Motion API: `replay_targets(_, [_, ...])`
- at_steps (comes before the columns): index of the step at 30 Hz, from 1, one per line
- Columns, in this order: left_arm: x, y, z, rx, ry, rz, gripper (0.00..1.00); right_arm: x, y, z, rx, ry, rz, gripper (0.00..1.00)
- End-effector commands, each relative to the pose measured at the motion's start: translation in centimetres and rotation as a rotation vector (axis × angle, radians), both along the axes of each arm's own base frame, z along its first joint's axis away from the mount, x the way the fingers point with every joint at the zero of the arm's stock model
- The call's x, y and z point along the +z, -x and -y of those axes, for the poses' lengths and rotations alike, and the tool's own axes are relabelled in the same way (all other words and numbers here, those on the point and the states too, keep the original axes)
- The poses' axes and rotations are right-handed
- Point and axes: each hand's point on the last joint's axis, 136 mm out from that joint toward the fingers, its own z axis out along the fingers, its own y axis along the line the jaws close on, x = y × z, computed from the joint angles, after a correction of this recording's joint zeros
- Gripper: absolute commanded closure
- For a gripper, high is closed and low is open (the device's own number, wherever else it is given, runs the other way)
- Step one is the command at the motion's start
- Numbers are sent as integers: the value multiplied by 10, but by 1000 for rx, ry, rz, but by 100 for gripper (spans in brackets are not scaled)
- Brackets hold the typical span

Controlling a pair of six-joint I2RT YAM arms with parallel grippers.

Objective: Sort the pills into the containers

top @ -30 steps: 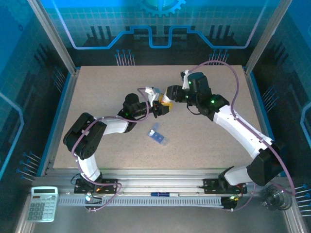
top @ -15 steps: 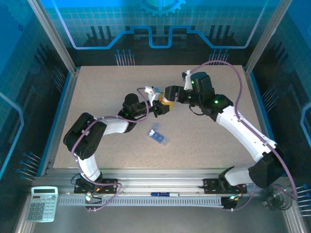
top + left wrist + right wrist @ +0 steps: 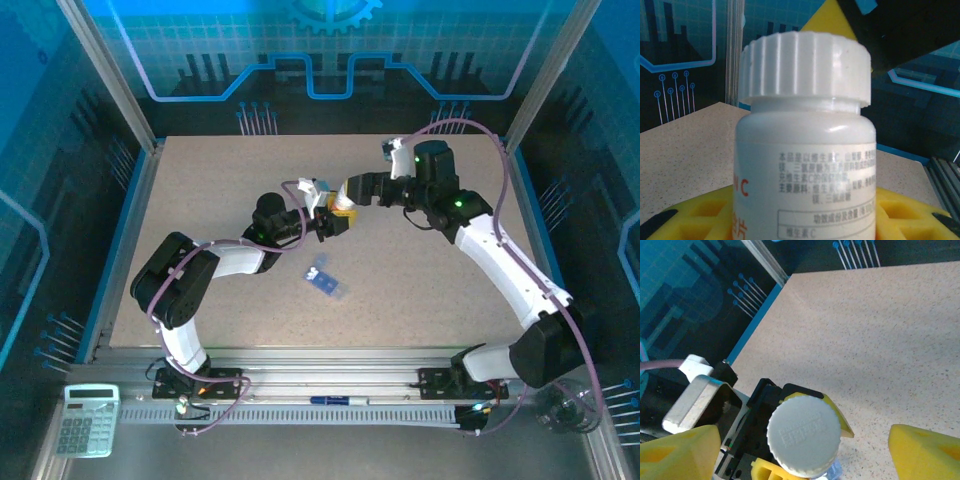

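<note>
A translucent blue pill box [image 3: 325,282] lies on the speckled surface [image 3: 220,180], just below the centre of the frame. Just above it, the left gripper [image 3: 333,222] has its jaws clamped on a white bottle [image 3: 805,150]. Farther up, the right gripper [image 3: 346,196] has its jaws spread wide on either side of the bottle's cap [image 3: 803,435].

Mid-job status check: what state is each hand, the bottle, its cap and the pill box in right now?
left hand: shut on the bottle.
right hand: open, fingers on either side of the cap, not gripping it.
bottle: held, closed.
cap: on the bottle.
pill box: lying on the table, apart from both hands; lids too small to tell.
</note>
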Motion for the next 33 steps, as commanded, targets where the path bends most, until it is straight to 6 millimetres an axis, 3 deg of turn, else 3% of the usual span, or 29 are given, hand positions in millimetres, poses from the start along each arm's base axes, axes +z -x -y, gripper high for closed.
replay_targets(1, [27, 6, 1, -10, 34, 88, 100, 11, 2, -9, 76, -16, 21, 14])
replay_targets(19, [31, 7, 0, -11, 37, 92, 100, -5, -5, -19, 93, 2, -30, 34])
replay_targets(26, [30, 7, 0, -11, 38, 90, 100, -11, -4, -20, 84, 15, -51, 52])
replay_targets(33, [29, 7, 0, -11, 40, 90, 100, -37, 0, -22, -49, 46, -140, 58])
